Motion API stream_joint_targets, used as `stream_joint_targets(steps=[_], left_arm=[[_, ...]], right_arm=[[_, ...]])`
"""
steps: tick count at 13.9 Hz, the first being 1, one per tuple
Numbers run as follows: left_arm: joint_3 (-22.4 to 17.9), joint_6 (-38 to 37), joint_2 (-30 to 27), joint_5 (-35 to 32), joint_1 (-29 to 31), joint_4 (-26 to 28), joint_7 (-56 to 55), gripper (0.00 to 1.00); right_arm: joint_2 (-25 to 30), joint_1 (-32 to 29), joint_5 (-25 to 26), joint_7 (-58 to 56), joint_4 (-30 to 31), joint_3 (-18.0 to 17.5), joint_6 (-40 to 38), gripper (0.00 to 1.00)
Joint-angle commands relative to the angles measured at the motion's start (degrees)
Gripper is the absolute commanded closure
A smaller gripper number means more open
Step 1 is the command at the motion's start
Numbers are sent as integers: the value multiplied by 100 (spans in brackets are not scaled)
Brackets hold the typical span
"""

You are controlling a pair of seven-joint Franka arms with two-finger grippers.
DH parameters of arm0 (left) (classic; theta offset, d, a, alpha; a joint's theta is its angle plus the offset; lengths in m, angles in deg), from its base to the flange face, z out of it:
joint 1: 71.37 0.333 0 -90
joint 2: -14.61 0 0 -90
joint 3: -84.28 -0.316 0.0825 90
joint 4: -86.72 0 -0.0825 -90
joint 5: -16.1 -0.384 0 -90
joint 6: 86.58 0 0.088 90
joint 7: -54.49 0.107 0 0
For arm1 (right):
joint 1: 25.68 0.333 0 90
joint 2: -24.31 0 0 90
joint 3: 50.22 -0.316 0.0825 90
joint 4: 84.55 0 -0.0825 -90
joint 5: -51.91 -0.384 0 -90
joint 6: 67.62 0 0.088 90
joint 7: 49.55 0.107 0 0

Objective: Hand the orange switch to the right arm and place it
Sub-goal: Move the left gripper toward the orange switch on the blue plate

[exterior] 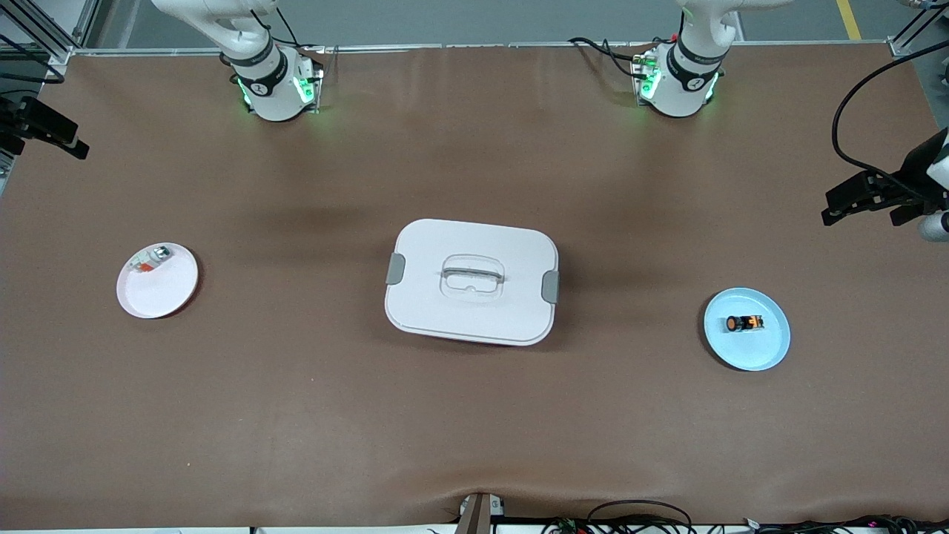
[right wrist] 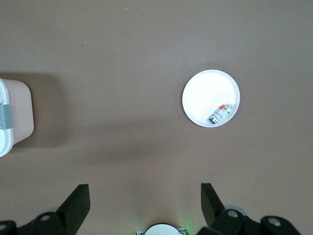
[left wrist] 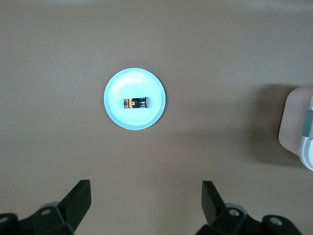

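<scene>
We see the switch (exterior: 745, 323) lying on its side on the blue plate (exterior: 771, 352), toward the left arm's end of the table, with its round orange face turned toward the box (exterior: 471, 280) at the table's middle. In the left wrist view the switch (left wrist: 135, 103) sits at the centre of the blue plate (left wrist: 151, 115), and the left gripper (left wrist: 146, 205) hangs high over bare table just beside that plate, its 2 fingers (left wrist: 78, 200) spread wide with nothing between them. The switch is well apart from those fingers, below them and untouched. In the front view the left gripper (exterior: 852, 202) shows at the edge of the table, up in the air, off to the side of the blue plate rather than over it. The right gripper (right wrist: 144, 205) hangs over bare table near the white plate (right wrist: 195, 95), also spread wide and empty; in the front view it (exterior: 70, 144) appears at the right arm's end. The white plate (exterior: 167, 293) carries a small white-and-grey part (exterior: 150, 259) with a red bit, lying against the rim. The closed box, white with 2 grey latches and a handle on its lid, stands between the 2 plates.
</scene>
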Motion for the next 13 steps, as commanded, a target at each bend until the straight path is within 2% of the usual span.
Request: stream_joint_targets(steps=[1,10,13], left_arm=[[4,-86,16,-8,40,-75,159,0],[-58,-86,95,9,197,-31,239,0],[-58,-86,350,9,233,65,282,0]], right_arm=[[40,-95,84,36,44,-87,31,0],[-48,-218,49,36,0,-87,84,0],[-144,-219,66,36,-18,-87,136,0]])
